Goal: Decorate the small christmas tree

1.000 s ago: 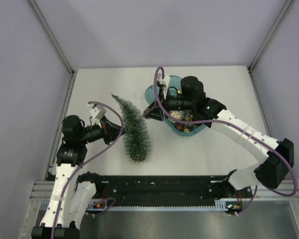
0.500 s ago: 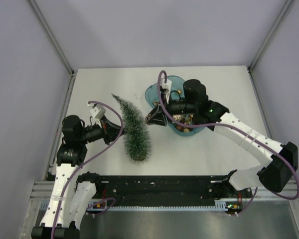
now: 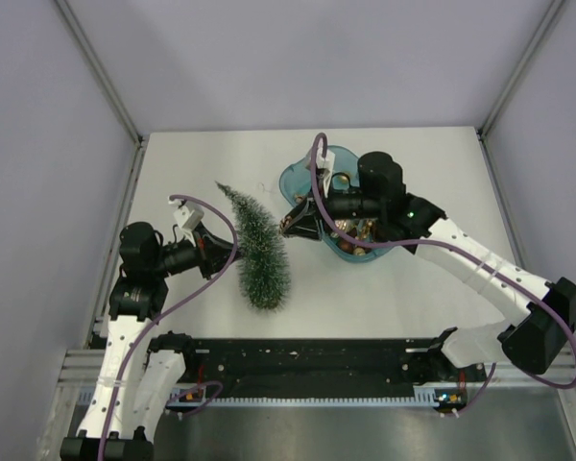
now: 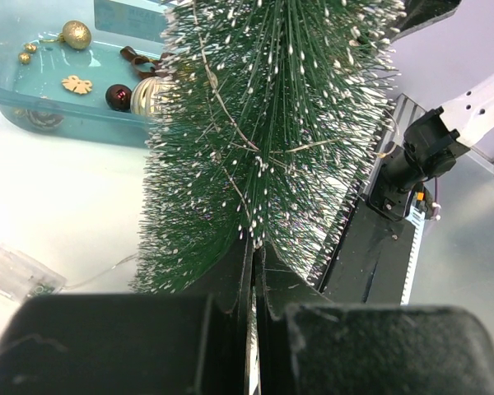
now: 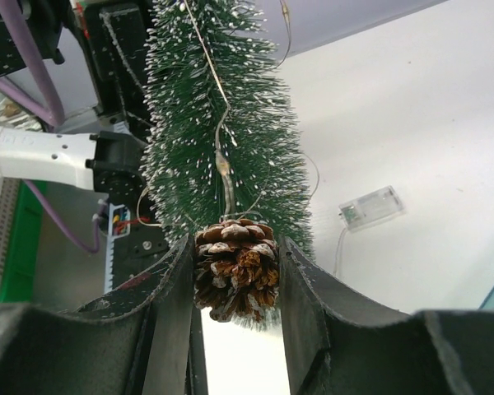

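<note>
The small christmas tree (image 3: 257,252) stands upright, tip up, with a thin light wire wound round it. My left gripper (image 3: 228,253) is shut on its bristles from the left; in the left wrist view the jaws (image 4: 255,247) are pressed together in the branches of the tree (image 4: 272,123). My right gripper (image 3: 286,228) is just right of the tree, shut on a brown frosted pine cone (image 5: 235,276), which touches the bristles of the tree (image 5: 222,140). The right gripper (image 5: 235,247) grips the cone on both sides.
A teal tray (image 3: 293,178) sits behind the right gripper, holding gold and dark ornaments (image 4: 76,34). A clear battery box (image 5: 370,206) for the light wire lies on the white table by the tree; it also shows in the left wrist view (image 4: 12,271). A black rail (image 3: 307,355) runs along the near edge.
My right gripper has moved slightly and come nearer the tree's side with the pine cone. The left arm and the tree have not moved.
</note>
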`<state>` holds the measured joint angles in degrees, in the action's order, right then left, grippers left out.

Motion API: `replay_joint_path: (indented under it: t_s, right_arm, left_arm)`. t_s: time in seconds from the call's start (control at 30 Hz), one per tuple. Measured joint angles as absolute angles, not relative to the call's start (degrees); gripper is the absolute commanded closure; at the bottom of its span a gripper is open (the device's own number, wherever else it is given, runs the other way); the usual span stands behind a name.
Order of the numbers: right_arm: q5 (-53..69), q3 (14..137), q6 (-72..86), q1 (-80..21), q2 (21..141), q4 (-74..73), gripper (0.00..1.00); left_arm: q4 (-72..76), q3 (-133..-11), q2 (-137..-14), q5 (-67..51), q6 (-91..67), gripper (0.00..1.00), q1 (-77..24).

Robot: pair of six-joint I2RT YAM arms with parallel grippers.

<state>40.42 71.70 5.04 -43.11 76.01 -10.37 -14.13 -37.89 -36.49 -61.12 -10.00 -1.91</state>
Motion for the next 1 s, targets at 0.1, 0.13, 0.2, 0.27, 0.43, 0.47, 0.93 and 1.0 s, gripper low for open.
replay_joint_path:
  t_s: [0.1, 0.13, 0.2, 0.27, 0.43, 0.47, 0.93, 1.0]
  right_arm:
    - [38.54, 71.7, 5.1, -43.11, 76.03, -9.23, 1.0]
    - [37.95, 71.7, 5.15, -43.11, 76.03, -8.78, 1.0]
    - [36.82, 71.7, 5.3, -43.07, 76.07, -7.66, 1.0]
    - [35.94, 71.7, 5.69, -42.96, 76.2, -6.44, 1.0]
    - [34.98, 71.7, 6.33, -42.83, 76.79, -4.29, 1.0]
    - [34.92, 71.7, 6.48, -42.83, 77.01, -3.99, 1.0]
    - [34.06, 71.05, 6.66, -42.33, 79.0, -3.55, 1.0]
    - [34.72, 69.87, 6.83, -42.26, 78.7, -3.42, 1.0]
  left_arm:
    - [-14.13, -37.89, -36.49, -61.28, -9.98, 1.0, -1.91]
    - [-14.13, -37.89, -36.49, -61.28, -9.98, 1.0, -1.91]
    - [-14.13, -37.89, -36.49, -61.3, -9.98, 1.0, -1.91]
    - [-14.13, -37.89, -36.49, -61.41, -9.98, 1.0, -1.91]
    - [-14.13, -37.89, -36.47, -61.78, -9.98, 1.0, -1.91]
    - [-14.13, -37.89, -36.49, -61.89, -9.98, 1.0, -1.91]
    - [-14.04, -37.85, -36.47, -61.93, -10.0, 1.0, -1.91]
    - [-13.82, -37.8, -36.47, -61.91, -10.17, 1.0, -1.91]
